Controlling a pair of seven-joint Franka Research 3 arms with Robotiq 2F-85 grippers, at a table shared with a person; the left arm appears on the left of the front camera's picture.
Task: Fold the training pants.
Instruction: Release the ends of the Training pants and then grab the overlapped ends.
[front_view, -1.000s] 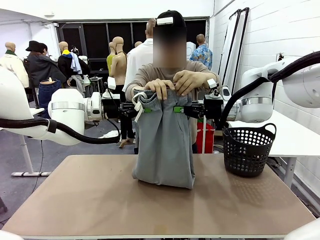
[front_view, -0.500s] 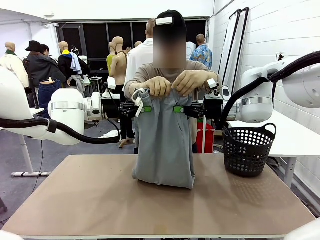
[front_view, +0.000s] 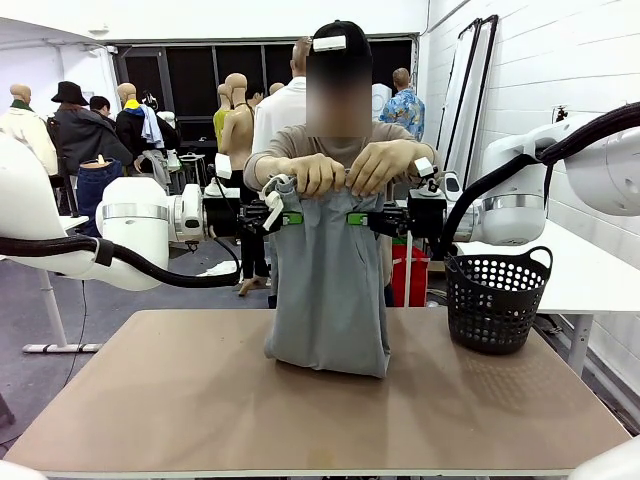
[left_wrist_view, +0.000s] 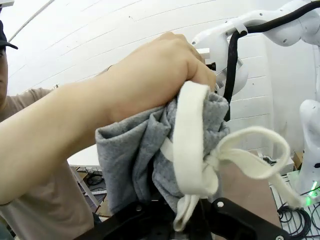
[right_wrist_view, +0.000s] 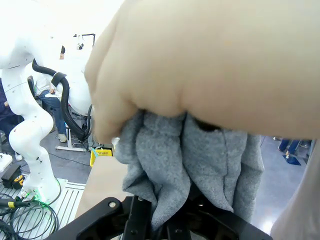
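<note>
My left gripper (front_view: 290, 218) is clamped tight on the waistband of the training pants (front_view: 328, 290), at the side where the white drawstring (left_wrist_view: 195, 150) loops out in a knot. My right gripper (front_view: 357, 218) is closed just as tightly on the waistband's other side, with grey jersey bunched between its fingers. Both grippers come in level from either side, facing each other.

Just above my fingers, the person's two hands grip the same top edge. One hand (front_view: 315, 175) is next to my left gripper and the other hand (front_view: 375, 165) is next to my right, with their knuckles nearly touching my fingers.

The pants hang as one narrow panel with the long axis upright and the waistband on top. The rounded lower fold rests on the table (front_view: 150, 400), toward its far middle.

The brown tabletop lies bare to the left of the cloth and all along my near side. A black perforated basket (front_view: 497, 300) stands at the far right corner, well apart from the cloth.

A white patch on the person's cap (front_view: 335, 38) is too small to read.
</note>
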